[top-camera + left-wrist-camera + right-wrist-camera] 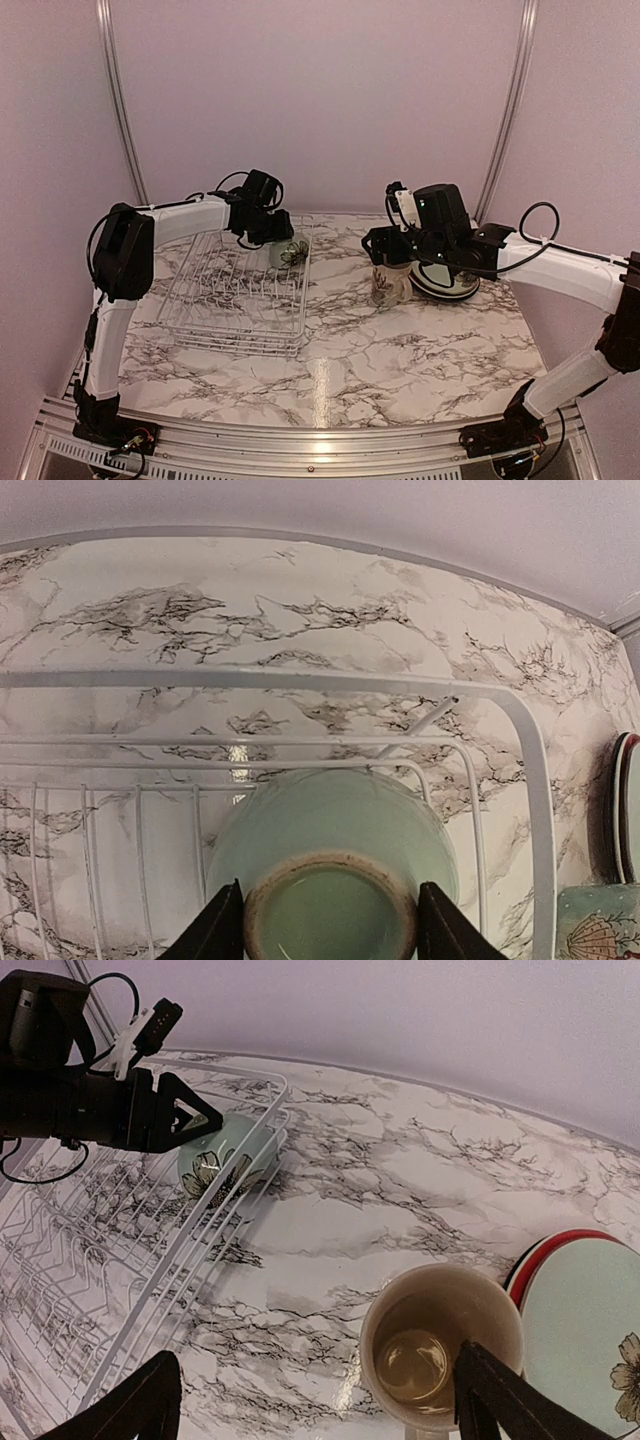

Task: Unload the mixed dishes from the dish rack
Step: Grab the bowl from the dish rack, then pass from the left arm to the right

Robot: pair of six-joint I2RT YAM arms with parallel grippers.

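The small pale green bowl (291,252) lies on its side in the far right corner of the white dish rack (235,300). My left gripper (278,235) reaches over the rack, and in the left wrist view its fingers (218,932) press either side of the bowl's foot ring (330,820). The cream floral mug (388,285) stands upright on the table. My right gripper (392,258) hovers open above it, one finger (500,1400) over the rim of the mug (430,1350). The pale green plate (590,1330) lies on the striped-rim plate (527,1263).
The stacked plates (450,287) sit on the marble table just right of the mug. The rack's rim (300,680) and tines (100,1260) surround the bowl. The back wall stands close behind the rack.
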